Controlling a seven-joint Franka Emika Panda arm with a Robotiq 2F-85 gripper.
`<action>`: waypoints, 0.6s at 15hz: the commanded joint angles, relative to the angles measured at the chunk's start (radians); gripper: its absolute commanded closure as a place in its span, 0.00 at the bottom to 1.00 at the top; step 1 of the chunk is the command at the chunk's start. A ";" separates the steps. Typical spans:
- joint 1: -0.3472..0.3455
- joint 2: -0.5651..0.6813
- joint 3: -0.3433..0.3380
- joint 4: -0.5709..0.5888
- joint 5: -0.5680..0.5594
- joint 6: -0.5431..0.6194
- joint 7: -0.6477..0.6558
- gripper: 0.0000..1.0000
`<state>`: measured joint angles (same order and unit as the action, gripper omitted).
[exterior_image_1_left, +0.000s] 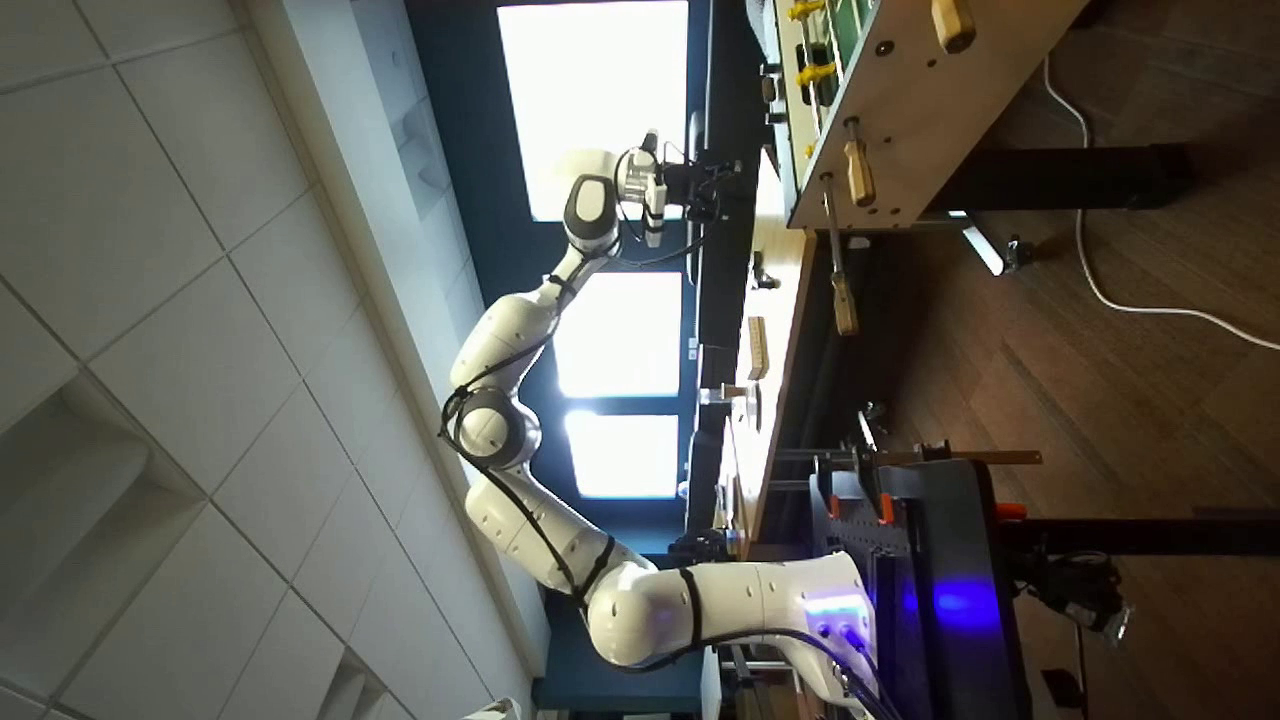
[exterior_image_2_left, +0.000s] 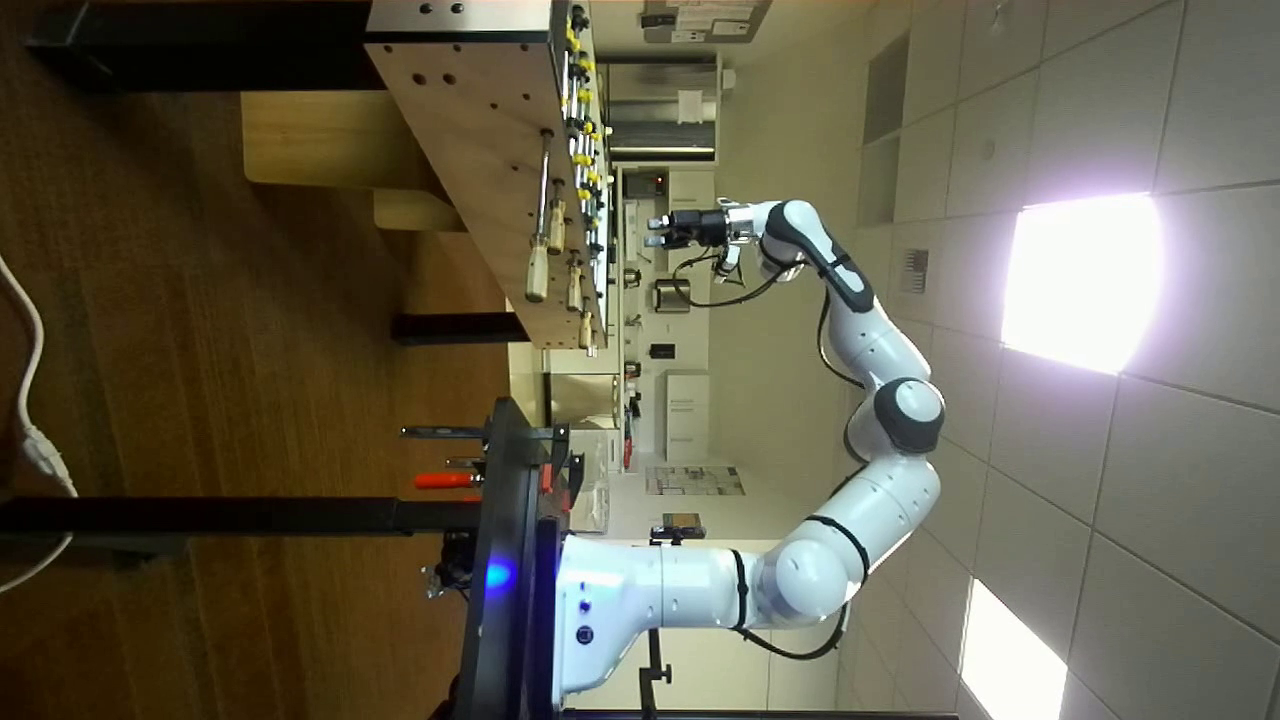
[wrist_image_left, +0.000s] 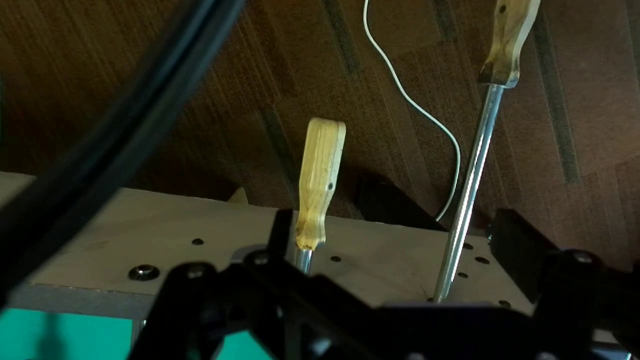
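End effector above foosball table, handles nearby

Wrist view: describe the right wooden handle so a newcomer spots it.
Find the foosball table's side panel, low in the picture. From it juts the right wooden handle, cut off by the top edge. Unlike the left handle, it caps a long bare metal rod.

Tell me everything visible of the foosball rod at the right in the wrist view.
The foosball rod is straight, shiny and metal-looking, tipped with a wooden-looking handle that looks darker where they meet; the picture's top edge crops the handle. It slants up and right from the pale side panel, a long stretch standing outside. Nothing seems to hold it: the open gripper hangs apart from it.
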<state>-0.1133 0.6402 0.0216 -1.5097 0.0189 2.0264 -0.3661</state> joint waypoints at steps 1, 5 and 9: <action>-0.003 0.010 0.014 0.021 0.018 0.028 0.015 0.00; -0.002 0.056 0.022 0.028 0.015 0.056 0.011 0.00; 0.001 0.104 0.027 0.034 0.008 0.077 0.010 0.00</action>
<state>-0.1127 0.7306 0.0424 -1.5085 0.0249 2.0985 -0.3660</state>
